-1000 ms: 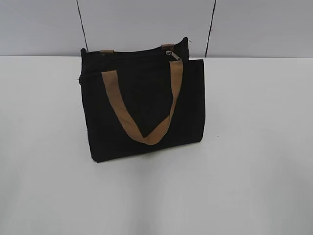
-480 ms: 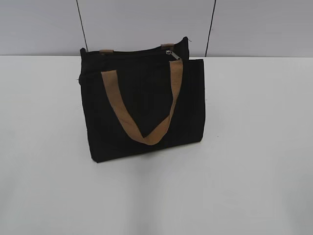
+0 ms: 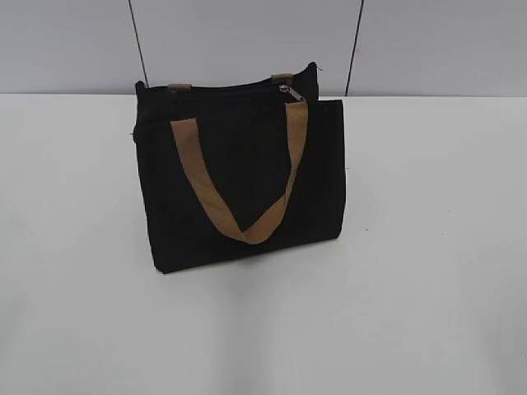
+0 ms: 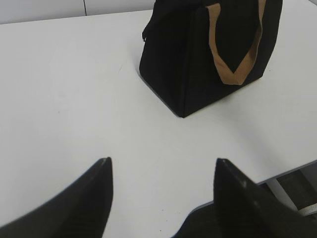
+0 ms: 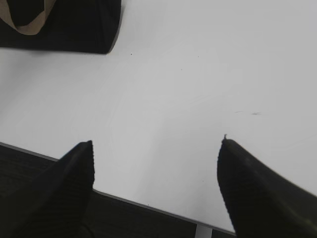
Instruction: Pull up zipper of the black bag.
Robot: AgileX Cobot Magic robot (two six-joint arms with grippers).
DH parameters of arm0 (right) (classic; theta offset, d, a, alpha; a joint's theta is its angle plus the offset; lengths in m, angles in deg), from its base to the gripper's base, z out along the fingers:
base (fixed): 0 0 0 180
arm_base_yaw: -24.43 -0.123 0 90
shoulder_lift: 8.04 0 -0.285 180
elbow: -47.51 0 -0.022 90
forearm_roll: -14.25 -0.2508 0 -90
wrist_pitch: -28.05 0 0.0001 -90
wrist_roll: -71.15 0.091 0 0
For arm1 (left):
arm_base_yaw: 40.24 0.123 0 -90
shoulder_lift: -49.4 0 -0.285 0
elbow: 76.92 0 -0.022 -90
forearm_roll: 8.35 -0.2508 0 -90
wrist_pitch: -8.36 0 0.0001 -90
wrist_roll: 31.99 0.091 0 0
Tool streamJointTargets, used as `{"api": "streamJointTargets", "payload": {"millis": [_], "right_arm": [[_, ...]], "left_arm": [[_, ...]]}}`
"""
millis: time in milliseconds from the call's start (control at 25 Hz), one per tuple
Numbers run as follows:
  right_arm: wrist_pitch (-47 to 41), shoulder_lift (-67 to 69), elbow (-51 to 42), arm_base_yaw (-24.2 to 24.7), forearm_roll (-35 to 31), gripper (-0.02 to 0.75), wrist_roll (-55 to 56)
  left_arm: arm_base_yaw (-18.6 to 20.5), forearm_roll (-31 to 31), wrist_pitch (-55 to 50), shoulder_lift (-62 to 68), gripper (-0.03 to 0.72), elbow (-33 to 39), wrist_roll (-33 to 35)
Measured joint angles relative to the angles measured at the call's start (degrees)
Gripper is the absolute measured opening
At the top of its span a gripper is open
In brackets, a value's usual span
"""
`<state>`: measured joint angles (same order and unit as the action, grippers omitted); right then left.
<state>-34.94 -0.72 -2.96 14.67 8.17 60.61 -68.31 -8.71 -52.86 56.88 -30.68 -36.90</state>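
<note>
A black bag (image 3: 239,177) with tan handles (image 3: 247,189) stands upright on the white table (image 3: 428,247). Its metal zipper pull (image 3: 290,91) sits at the right end of the top opening. The bag also shows in the left wrist view (image 4: 198,54) and its bottom corner in the right wrist view (image 5: 69,25). My left gripper (image 4: 161,161) is open and empty over the table's near edge, well short of the bag. My right gripper (image 5: 156,144) is open and empty above the front edge, far to the bag's right. Neither gripper shows in the exterior view.
A grey panelled wall (image 3: 247,41) stands behind the table. The table's front edge (image 5: 148,206) runs under my right gripper, with dark floor below. The edge also shows in the left wrist view (image 4: 287,171).
</note>
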Motion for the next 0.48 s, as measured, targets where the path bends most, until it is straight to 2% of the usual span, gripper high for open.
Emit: {"api": "streamJointTargets", "payload": {"millis": [280, 480], "right_arm": [[0.02, 0.00, 0.00, 0.00, 0.06, 0.588, 0.00], [0.06, 0.00, 0.00, 2.31, 0.11, 0.588, 0.00]], "left_arm": [[0.25, -0.11, 0.00, 0.00, 0.437, 0.00, 0.00], [5.07, -0.11, 0.00, 0.00, 0.433, 0.00, 0.00]]}}
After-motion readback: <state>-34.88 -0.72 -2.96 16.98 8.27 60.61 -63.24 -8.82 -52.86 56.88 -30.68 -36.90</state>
